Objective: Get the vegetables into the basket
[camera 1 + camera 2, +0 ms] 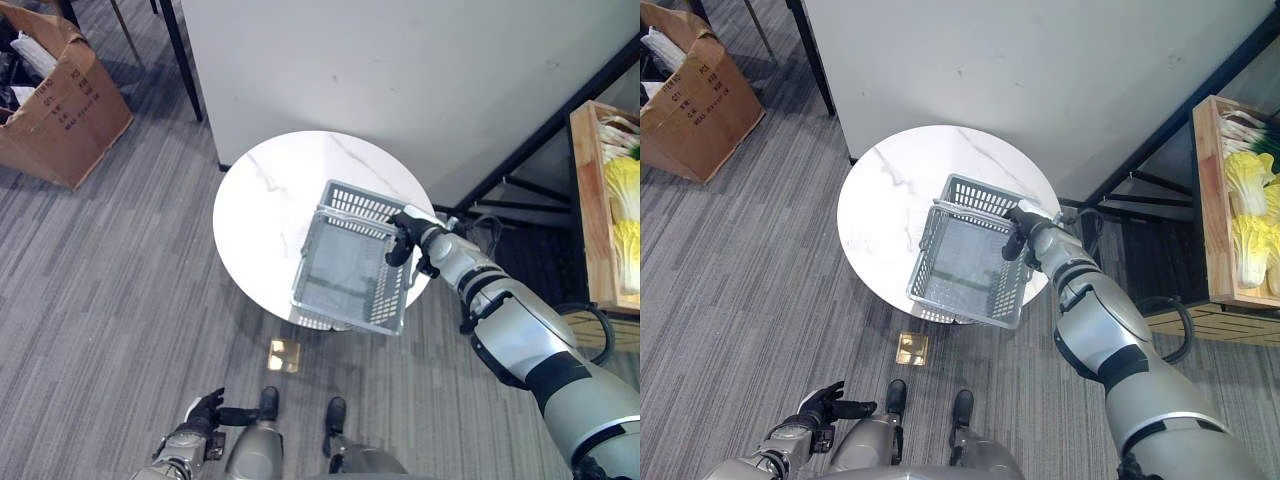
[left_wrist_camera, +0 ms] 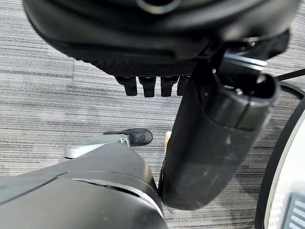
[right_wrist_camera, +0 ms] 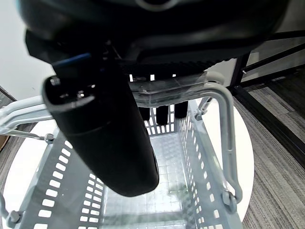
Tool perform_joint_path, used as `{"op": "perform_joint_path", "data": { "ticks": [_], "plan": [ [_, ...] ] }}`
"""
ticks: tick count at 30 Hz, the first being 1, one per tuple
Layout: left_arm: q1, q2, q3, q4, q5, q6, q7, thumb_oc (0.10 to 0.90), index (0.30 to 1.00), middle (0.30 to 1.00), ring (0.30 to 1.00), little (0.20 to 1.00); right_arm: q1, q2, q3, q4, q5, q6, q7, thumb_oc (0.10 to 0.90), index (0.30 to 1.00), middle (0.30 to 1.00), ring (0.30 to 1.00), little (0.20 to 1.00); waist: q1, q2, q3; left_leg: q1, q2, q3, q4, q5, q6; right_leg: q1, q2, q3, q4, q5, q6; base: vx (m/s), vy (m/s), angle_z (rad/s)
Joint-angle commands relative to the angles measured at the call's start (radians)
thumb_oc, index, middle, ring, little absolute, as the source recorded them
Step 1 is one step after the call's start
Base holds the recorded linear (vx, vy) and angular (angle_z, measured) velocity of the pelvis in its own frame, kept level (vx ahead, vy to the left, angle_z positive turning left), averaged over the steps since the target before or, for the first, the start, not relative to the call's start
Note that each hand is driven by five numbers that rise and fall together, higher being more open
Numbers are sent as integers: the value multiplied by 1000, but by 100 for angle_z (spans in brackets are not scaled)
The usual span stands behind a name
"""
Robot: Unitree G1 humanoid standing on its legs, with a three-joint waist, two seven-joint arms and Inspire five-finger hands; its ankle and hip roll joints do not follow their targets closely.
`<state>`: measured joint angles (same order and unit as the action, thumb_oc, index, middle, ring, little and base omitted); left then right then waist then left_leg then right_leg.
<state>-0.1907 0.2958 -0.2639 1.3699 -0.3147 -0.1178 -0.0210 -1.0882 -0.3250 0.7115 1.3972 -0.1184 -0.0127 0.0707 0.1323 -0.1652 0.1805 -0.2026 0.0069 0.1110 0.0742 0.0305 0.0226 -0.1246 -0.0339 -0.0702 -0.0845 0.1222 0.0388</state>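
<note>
Grey striped carpet runs under everything, and nearest the robot its left hand [image 1: 205, 410] hangs low by its side, fingers loosely straight and holding nothing; its own wrist view shows just carpet past the fingertips. Further out stands a round white desk [image 1: 265, 200] with a grey plastic basket [image 1: 350, 265] on its near right part, one corner jutting past the rim. The right hand [image 1: 404, 238] has its fingers closing round the basket's plastic handle [image 3: 224, 138] at the right wall. The basket is empty. The vegetables [image 1: 1245, 215], pale yellow-green cabbages, lie in a wooden crate [image 1: 1203, 200] off to the right, well apart from the desk. Beyond, a cardboard box [image 1: 65, 105] sits at far left and a white wall panel [image 1: 400, 70] rises behind the desk.

Risk, as I judge it: the basket already overhangs the rim, so a sideways pull on one handle could tip it or drag it off the desk; a single-handle grip may also let it swing.

The right wrist view best shows the fingers closing on the handle and the bare mesh floor; the eye views alone show the crate and the overhang.
</note>
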Motion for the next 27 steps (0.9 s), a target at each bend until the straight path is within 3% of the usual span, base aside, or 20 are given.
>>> {"op": "perform_joint_path", "data": {
  "ticks": [1,9,10,14,15,21,27],
  "plan": [
    [17,14,-43,60,31,13,3,900,1000,1000,1000,1000,-104,-20,-24,-4,35,-29,-47,400,300,300,300,300,22,-33,22,62,-29,-38,-56,-64,15,-6,-8,30,19,-21,34,-19,-9,4],
    [27,13,-30,64,47,18,-6,900,1000,1000,1000,1000,-43,-32,-39,-105,85,-35,-20,400,300,300,300,300,11,-37,-7,102,-26,-24,-54,-79,14,25,-8,39,27,-32,34,-13,0,0],
    [41,7,-16,70,61,25,-14,900,1000,1000,1000,1000,12,-59,-53,-201,98,-34,-3,400,300,300,300,300,-6,-30,-28,133,-22,-8,-51,-88,15,44,-7,52,33,-40,33,-14,19,-9],
    [57,0,-7,72,69,28,-23,900,1000,1000,1000,1000,55,-83,-56,-268,92,-35,14,400,300,300,300,300,-18,-21,-38,163,-19,6,-54,-97,13,66,-4,61,36,-48,33,-8,12,-22],
    [76,-4,10,79,89,35,-34,900,1000,1000,1000,1000,122,-143,-75,-376,95,-36,30,400,300,300,300,300,-42,-6,-60,196,-18,22,-68,-99,12,82,-2,70,39,-57,34,-21,10,-26],
    [107,-18,32,80,119,40,-49,900,1000,1000,1000,1000,291,-237,-138,-571,117,-43,57,400,300,300,300,300,-82,22,-94,244,-18,42,-92,-98,11,104,2,84,53,-71,36,-19,1,-14],
    [129,-28,73,75,151,42,-60,900,1000,1000,1000,1000,579,-361,-334,-784,161,-62,60,400,300,300,300,300,-128,58,-126,280,-21,66,-123,-90,12,117,5,101,51,-71,44,-13,-6,-12]
  ]
}}
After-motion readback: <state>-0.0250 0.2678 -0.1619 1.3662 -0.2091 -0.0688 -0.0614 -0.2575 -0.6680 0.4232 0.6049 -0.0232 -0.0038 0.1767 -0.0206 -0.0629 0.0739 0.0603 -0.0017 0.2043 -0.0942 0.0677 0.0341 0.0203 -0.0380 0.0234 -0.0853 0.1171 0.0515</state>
